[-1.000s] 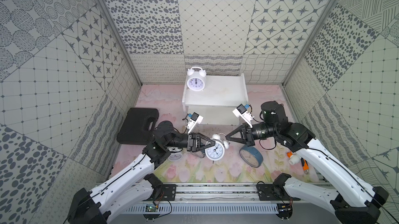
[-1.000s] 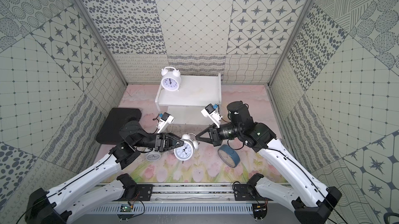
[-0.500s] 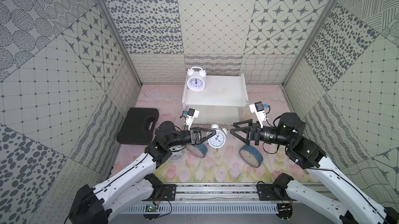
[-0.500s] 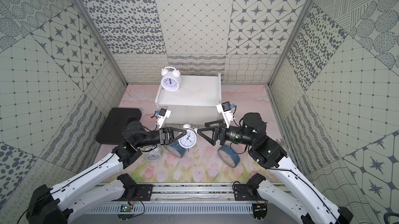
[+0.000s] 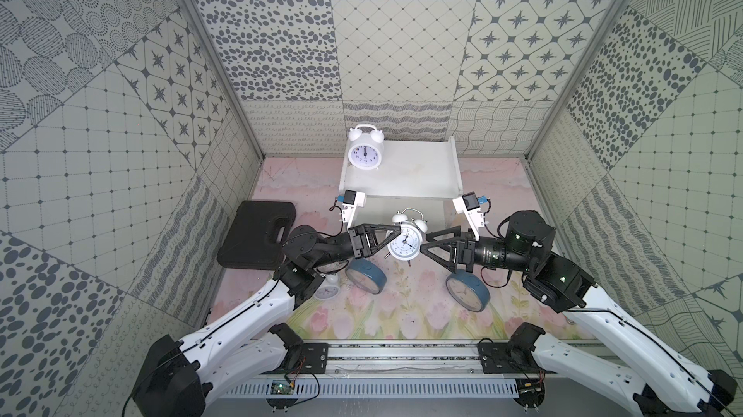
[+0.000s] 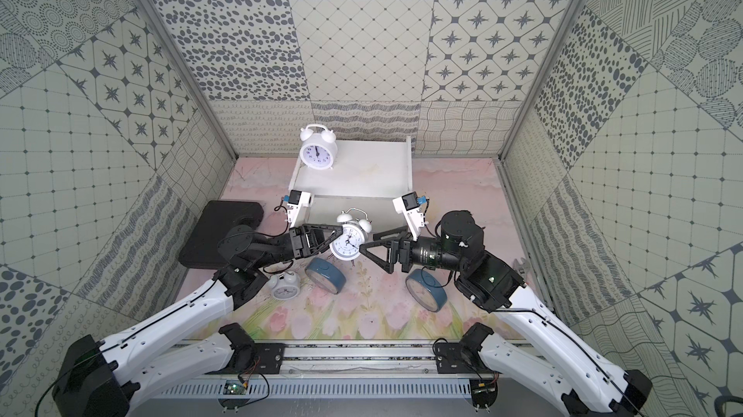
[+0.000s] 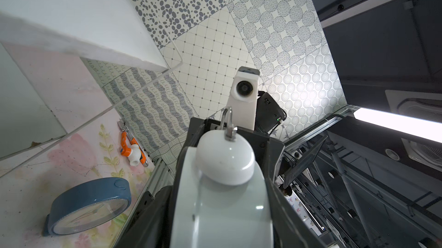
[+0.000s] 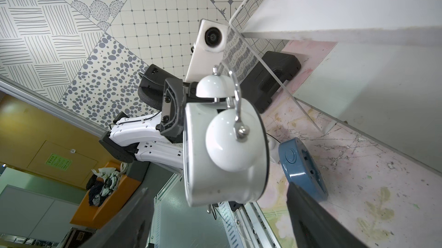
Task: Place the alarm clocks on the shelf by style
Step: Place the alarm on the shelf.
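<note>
1. Well in front of the shelf (image 5: 414,177), the left blue clock (image 5: 366,277) and the right blue clock (image 5: 468,289) rest on the mat, with the floor white clock (image 6: 284,285) beside them.
2. Just before the shelf's front, the left gripper (image 5: 396,236) is clenched on the held white clock (image 5: 405,243), aloft.
3. The right gripper (image 5: 424,243) is beside it, jaws spread wide, gripping nothing.
4. The shelved white clock (image 5: 364,152) stands at the top tier's back-left.

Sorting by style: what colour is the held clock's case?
White; clock case shows best in right wrist view.
</note>
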Robot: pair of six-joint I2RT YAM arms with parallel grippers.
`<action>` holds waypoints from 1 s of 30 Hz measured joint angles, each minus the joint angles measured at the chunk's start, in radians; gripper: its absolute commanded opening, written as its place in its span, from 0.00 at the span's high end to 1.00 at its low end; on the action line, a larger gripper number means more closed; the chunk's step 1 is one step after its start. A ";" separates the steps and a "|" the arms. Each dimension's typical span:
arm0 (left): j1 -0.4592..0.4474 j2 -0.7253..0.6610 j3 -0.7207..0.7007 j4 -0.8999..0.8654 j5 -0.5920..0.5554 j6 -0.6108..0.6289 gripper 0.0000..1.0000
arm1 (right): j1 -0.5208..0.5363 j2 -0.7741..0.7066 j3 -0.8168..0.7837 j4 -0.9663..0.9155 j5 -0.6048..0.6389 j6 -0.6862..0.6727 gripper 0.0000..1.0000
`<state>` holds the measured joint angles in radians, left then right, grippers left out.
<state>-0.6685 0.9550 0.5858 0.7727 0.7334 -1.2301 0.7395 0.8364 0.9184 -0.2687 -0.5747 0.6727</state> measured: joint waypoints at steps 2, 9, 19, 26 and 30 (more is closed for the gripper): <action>0.000 0.001 0.003 0.019 0.001 -0.014 0.82 | 0.003 0.017 0.000 0.000 -0.001 0.001 0.13; 0.000 0.017 0.005 0.061 0.007 -0.050 0.82 | 0.006 0.027 0.000 0.029 -0.018 0.005 0.20; 0.000 0.025 0.001 0.088 0.019 -0.072 0.82 | 0.007 0.039 0.002 0.063 -0.051 0.010 0.28; 0.000 0.029 0.000 0.108 0.024 -0.079 0.82 | 0.007 0.050 0.013 0.071 -0.068 0.015 0.23; 0.000 0.029 -0.006 0.115 0.027 -0.079 0.82 | 0.007 0.051 0.022 0.071 -0.068 0.016 0.23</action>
<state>-0.6685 0.9836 0.5793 0.8875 0.7605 -1.3090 0.7467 0.8871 0.9405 -0.1974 -0.6426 0.6888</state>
